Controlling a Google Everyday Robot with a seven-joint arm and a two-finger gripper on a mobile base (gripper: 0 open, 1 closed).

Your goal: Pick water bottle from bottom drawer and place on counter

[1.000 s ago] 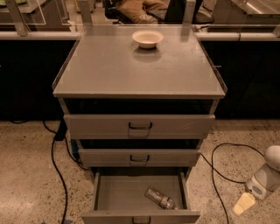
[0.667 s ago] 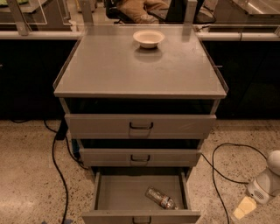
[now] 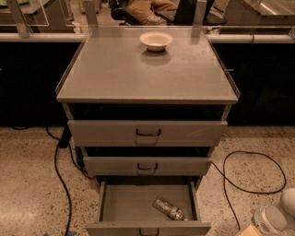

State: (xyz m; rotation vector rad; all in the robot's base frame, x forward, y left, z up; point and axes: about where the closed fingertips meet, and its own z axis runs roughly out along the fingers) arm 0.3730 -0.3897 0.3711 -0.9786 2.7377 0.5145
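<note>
Now we see the water bottle [image 3: 169, 209] lying diagonally in the open bottom drawer [image 3: 125, 203], left of our tool [image 3: 251, 230]; how wide the tool stands, we cannot tell.

Looks like a robot test area in a lab/office-type bldg, not a home. Evidence: grey metal drawer cabinet [image 3: 147, 133] w/ flat metal surface [image 3: 138, 73], standing on a speckled terrazzo-style floor [image 3: 27, 193]. Loose black cables [image 3: 56, 170] trail over the floor on both sides. Clear partition panels [image 3: 32, 11] on a rail behind, w/ someone seated in a dark office chair [image 3: 184, 11] beyond. Robot's white hand [image 3: 265, 221] is at bottom-right corner, low over the floor, right of the open bottom drawer [image 3: 129, 203].
</note>
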